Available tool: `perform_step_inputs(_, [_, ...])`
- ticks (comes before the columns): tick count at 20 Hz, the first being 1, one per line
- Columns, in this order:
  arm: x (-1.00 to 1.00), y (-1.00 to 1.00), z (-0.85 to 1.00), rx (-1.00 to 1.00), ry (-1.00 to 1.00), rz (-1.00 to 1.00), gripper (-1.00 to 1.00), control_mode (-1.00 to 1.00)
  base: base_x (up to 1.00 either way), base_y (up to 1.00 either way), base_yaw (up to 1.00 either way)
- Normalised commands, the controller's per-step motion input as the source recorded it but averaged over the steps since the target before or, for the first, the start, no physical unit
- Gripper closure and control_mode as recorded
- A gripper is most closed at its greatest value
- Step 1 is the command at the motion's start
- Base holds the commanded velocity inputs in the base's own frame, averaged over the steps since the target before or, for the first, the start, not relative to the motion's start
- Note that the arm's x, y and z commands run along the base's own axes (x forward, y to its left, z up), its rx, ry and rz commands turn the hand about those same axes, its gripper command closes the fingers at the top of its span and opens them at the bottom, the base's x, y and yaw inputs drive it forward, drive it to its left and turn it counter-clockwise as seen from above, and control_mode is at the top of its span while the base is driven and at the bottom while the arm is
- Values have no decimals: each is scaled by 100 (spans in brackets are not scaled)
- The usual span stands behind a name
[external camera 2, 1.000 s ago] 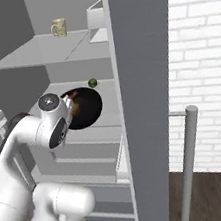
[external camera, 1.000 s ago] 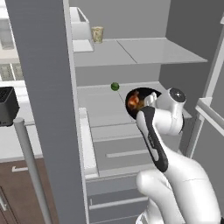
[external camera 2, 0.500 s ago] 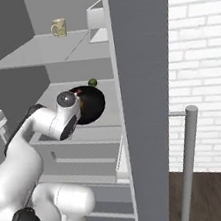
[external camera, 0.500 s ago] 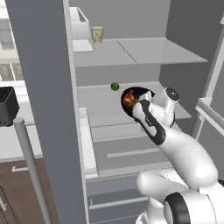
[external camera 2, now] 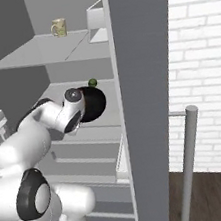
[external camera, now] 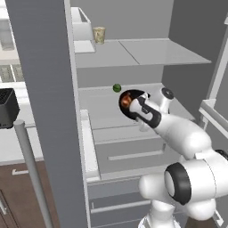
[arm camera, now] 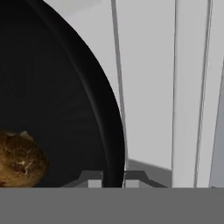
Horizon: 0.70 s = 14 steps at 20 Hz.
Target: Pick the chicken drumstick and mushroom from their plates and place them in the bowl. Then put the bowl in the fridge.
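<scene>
Hand view: hand point(arm camera: 113, 180) pinches bowl point(arm camera: 52, 109) rim; mushroom point(arm camera: 19, 159) inside.

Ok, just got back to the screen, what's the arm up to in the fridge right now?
The white arm is holding the round glossy black bowl inside the tall grey fridge, over its middle shelf. Its pincer is clamped on the bowl's rim, one tip either side. The glossy orange-brown chicken drumstick lies in the bowl, and in the hand view a brown lump sits at the bottom. A small green ball rests on the shelf just behind. Whether the bowl touches the shelf can't be told.
</scene>
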Motion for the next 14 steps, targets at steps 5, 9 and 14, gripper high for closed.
perform_step_inputs(5, [48, 5, -32, 0, 0, 1, 100, -100, 0, 0, 0])
perform_step_inputs(9, [34, 6, -27, 0, 0, 0, 100, -100, 0, 0, 0])
perform_step_inputs(14, [29, 4, -23, 0, 0, 0, 100, -100, 0, 0, 0])
